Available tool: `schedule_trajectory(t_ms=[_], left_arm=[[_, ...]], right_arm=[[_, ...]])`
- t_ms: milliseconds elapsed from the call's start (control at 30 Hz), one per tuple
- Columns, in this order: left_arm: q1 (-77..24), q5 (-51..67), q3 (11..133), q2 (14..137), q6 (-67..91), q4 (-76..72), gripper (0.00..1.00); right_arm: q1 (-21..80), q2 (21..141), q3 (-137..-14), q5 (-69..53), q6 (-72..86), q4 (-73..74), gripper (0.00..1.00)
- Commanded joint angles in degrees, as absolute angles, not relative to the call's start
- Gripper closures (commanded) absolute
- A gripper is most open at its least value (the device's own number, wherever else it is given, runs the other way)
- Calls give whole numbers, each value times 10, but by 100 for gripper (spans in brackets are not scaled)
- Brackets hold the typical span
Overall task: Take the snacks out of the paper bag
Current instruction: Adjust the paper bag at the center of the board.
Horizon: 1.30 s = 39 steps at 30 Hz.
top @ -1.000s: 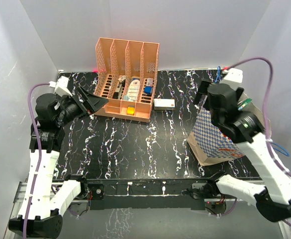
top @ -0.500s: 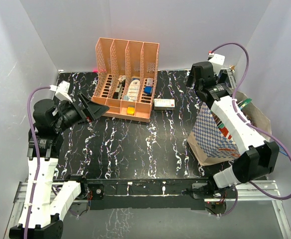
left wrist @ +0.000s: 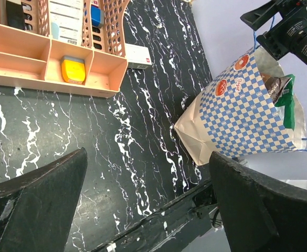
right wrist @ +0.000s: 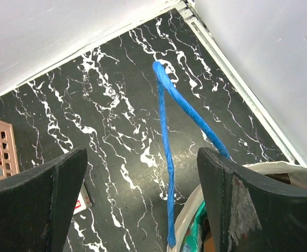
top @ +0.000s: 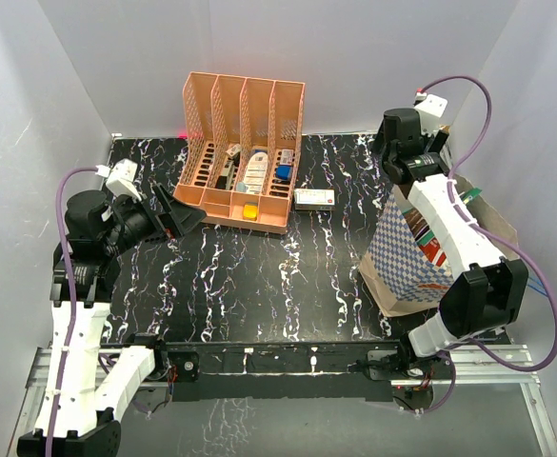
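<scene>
- From above, the bag (top: 407,262) is seen at the right side of the table (top: 259,276), with snacks (top: 432,243) inside.
- The left gripper (left wrist: 148,210) is shown spread wide and empty, well apart from the bag.
- In the right wrist view the bag's blue handle (right wrist: 166,136) is seen, framed by the parted, empty jaws of the right gripper (right wrist: 137,199).

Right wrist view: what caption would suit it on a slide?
Open right end effector poised above the paper bag's blue handle, a green snack peeking from inside, black marbled table below.
</scene>
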<state>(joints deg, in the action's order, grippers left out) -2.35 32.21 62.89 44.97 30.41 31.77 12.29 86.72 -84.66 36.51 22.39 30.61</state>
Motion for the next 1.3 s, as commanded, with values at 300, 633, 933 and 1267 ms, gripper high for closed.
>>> schedule_trajectory(t_ms=[300, 633, 933, 1267], left_arm=[[-21, 310, 647, 452, 275, 333, 2], [-21, 301, 655, 456, 282, 339, 2], [-21, 324, 647, 466, 316, 317, 2], [-21, 386, 615, 476, 391, 229, 2]], right_arm=[[109, 880, -868, 293, 230, 235, 29], [110, 800, -814, -18, 148, 247, 69], [112, 743, -784, -234, 131, 278, 91], [242, 676, -740, -354, 120, 295, 91]])
